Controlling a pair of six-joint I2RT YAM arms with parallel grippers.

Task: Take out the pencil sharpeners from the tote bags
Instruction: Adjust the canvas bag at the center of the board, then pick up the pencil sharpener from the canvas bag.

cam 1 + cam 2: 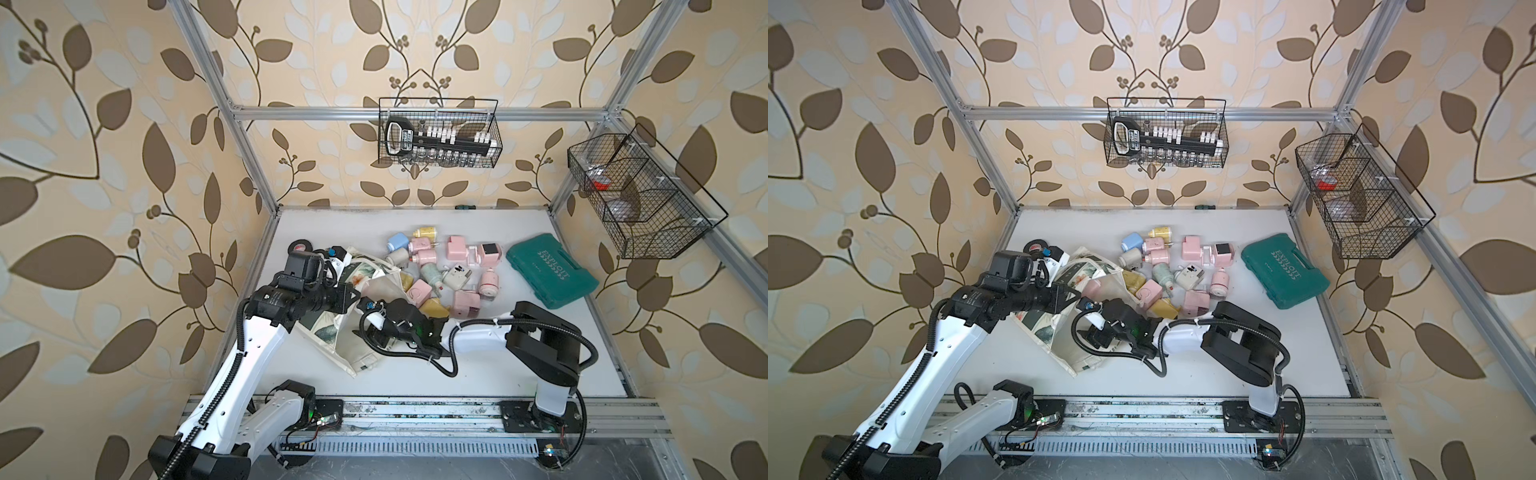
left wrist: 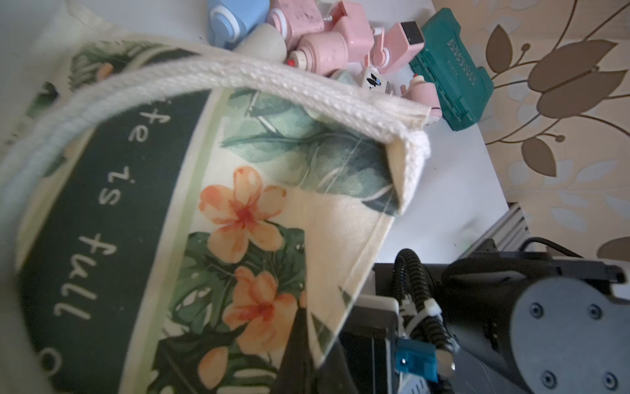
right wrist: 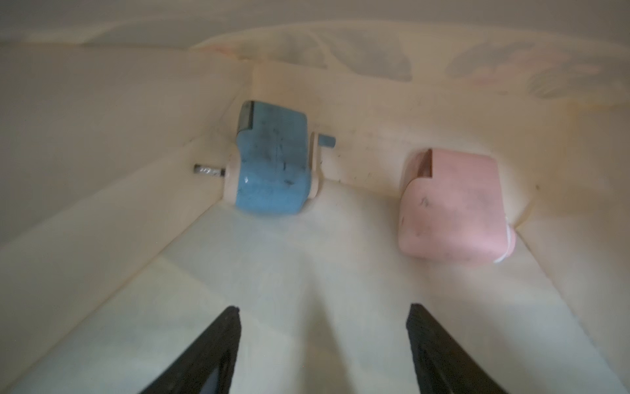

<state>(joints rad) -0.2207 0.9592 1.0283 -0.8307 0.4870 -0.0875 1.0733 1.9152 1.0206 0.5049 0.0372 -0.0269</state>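
The cream tote bag point(image 1: 357, 349) point(image 1: 1073, 353) with its leaf-and-flower print point(image 2: 238, 191) lies on the table's left half. My left gripper point(image 2: 300, 344) point(image 1: 355, 296) is shut on the edge of its mouth and holds it up. Inside the bag my right gripper point(image 3: 324, 308) is open, with nothing between its fingers. Ahead of it, against the bag's inner end, lie a blue pencil sharpener point(image 3: 272, 163) and a pink one point(image 3: 450, 204). In both top views a right fingertip shows against the cloth. Several pastel sharpeners point(image 1: 457, 247) point(image 1: 1192, 247) lie piled on the table beyond the bag.
A teal "EXPLOIT" case point(image 1: 550, 270) lies at the right of the pile. A black tape roll point(image 1: 300, 248) sits by the left wall. One black wire basket point(image 1: 438, 133) hangs on the back rail. Another wire basket point(image 1: 640, 195) hangs at the right.
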